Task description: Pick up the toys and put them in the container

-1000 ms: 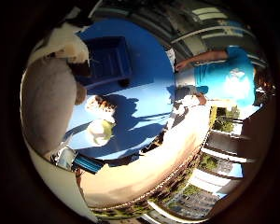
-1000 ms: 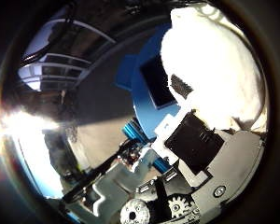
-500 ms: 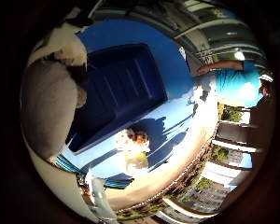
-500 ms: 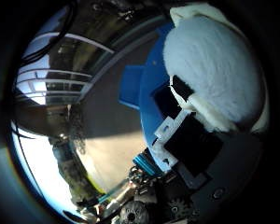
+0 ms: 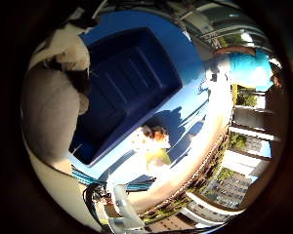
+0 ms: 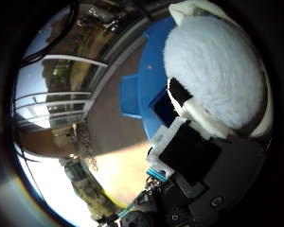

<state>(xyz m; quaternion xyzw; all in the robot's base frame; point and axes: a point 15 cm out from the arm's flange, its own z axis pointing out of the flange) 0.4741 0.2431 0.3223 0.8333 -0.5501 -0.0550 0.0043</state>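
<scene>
- A white plush toy (image 6: 213,71) is filling much of the thumb side palm view, sitting right against the palm.
- The hand (image 6: 191,158) is curling around that plush toy; its white and black parts are pressing against the toy's fur on the side nearest the palm.
- In the little finger side view the same plush toy is showing as a pale rounded bulk with a black patch, hanging just beside the rim of the dark blue container (image 5: 127,92).
- The dark blue container is lying open on the blue desk (image 5: 195,105), its ribbed floor showing, with nothing visible inside it.
- The container is appearing large in that view, so it is lying near the palm.
- Two more small toys (image 5: 151,141), one whitish with brown-orange patches and one yellow-green, are lying on the desk just outside the container, beside one of its long walls.
- Those small toys are casting a dark shadow on the desk, running away from the container.
- A person in a teal top (image 5: 249,68) is standing past the far edge of the desk, well apart from the container, with an arm reaching along the desk's edge, touching none of the toys.
</scene>
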